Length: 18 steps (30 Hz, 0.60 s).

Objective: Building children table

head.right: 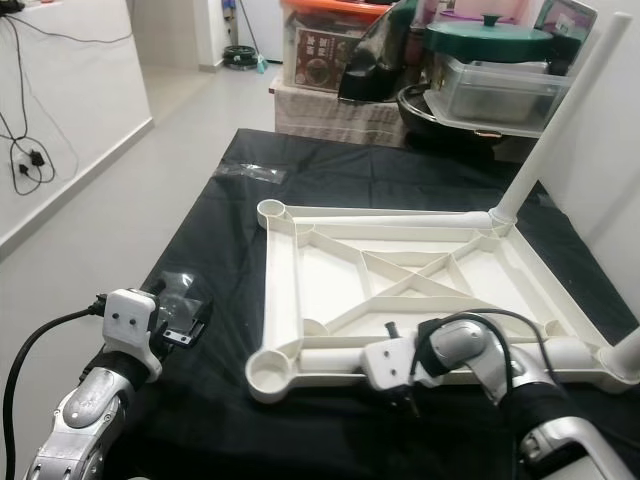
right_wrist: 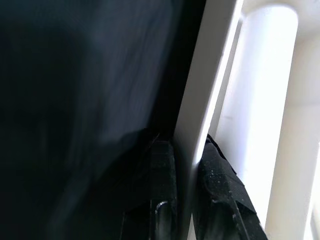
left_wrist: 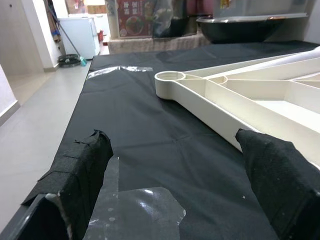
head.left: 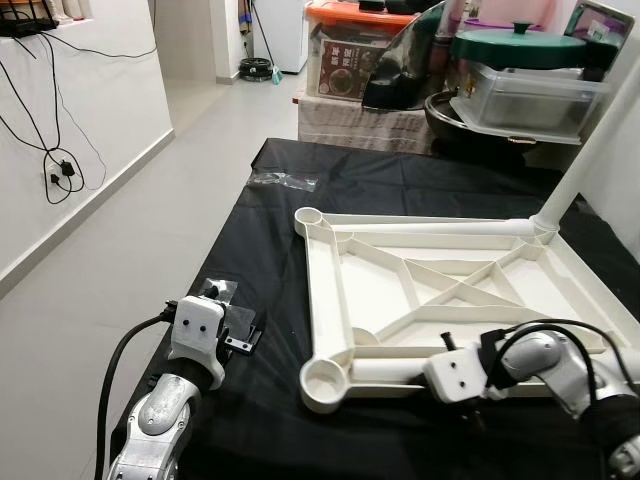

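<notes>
On the black-covered worktop (head.left: 400, 190) lies the white plastic tabletop (head.left: 440, 290), upside down, its ribbed underside facing up. Every other thing is placed here against that tabletop. One white leg (head.left: 585, 150) stands upright in the tabletop's far right corner socket, rising toward the stacked bins (head.left: 520, 90) beyond the worktop. The far left socket (head.left: 309, 216) and the near left socket (head.left: 325, 378) are round and open. Another leg (head.right: 622, 358) shows at the tabletop's near right corner.

Along the tabletop's near edge, just right of the near left socket, sits the right gripper (right_wrist: 185, 200). Its black fingers (right_wrist: 220, 185) are closed on the thin white rim (right_wrist: 197, 100) of the tabletop, one finger on each side of it, pressed against the plastic.

Left of the tabletop, well apart from it and near the worktop's left edge, hovers the left gripper (left_wrist: 175, 200). Its padded fingers (left_wrist: 280, 180) stand wide apart with nothing between them. A piece of clear plastic film (left_wrist: 135, 210) lies on the cloth beneath it. A second clear wrapper (head.left: 285, 181) lies on the cloth beyond the tabletop's far left socket.
</notes>
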{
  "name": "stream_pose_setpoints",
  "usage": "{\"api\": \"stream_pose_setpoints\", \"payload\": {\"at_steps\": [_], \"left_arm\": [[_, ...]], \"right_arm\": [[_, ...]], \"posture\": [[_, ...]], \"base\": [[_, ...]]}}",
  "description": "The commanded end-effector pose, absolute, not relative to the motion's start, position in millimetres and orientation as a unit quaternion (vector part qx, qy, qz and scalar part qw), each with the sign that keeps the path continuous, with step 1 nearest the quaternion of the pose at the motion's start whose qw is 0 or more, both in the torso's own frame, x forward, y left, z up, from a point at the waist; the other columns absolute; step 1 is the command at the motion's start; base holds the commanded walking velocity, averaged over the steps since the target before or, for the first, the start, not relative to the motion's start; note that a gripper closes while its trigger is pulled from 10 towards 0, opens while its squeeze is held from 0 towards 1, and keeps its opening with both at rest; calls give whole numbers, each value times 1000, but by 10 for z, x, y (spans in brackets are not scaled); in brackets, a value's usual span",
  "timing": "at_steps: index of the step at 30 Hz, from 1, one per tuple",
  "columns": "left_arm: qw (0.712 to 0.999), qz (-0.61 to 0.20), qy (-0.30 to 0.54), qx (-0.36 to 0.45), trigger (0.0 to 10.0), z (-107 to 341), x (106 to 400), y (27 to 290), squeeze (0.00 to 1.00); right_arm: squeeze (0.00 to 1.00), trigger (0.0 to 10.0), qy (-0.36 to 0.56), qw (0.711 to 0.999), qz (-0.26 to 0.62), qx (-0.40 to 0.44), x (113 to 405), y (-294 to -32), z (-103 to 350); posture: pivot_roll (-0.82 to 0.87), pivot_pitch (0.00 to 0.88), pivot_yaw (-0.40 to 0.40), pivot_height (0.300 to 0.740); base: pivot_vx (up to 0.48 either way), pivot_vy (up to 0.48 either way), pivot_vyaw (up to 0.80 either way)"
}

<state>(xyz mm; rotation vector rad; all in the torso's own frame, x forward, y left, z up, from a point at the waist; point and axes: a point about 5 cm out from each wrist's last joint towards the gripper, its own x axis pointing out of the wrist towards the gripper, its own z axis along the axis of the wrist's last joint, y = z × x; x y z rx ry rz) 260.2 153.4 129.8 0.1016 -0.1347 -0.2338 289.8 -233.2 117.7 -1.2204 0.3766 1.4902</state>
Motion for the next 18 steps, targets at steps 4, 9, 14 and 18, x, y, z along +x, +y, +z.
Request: {"api": "stream_pose_setpoints", "payload": {"at_steps": [4,9,14,18], "left_arm": [[989,-124,-60,54,10000,1253,2604,1511,0],[989,-125,-61,55,10000,1257,2613,1516,0],[988,-127,-61,56,10000,1253,2621,1516,0],[988,-128,-61,56,10000,1252,2623,1509,0]], "right_arm": [[0,0,230,487,641,-547,2774,-2533,1033],[0,10000,220,527,607,-553,2815,-2516,1026],[310,10000,201,587,590,-517,2904,-2438,1089],[1000,10000,195,629,577,-482,2982,-2389,1168]], "posture": [[3,0,-90,740],[3,0,-85,740],[1,0,-80,740],[1,0,-79,740]], "base": [[0,0,0],[0,0,0],[0,0,0],[0,0,0]]}}
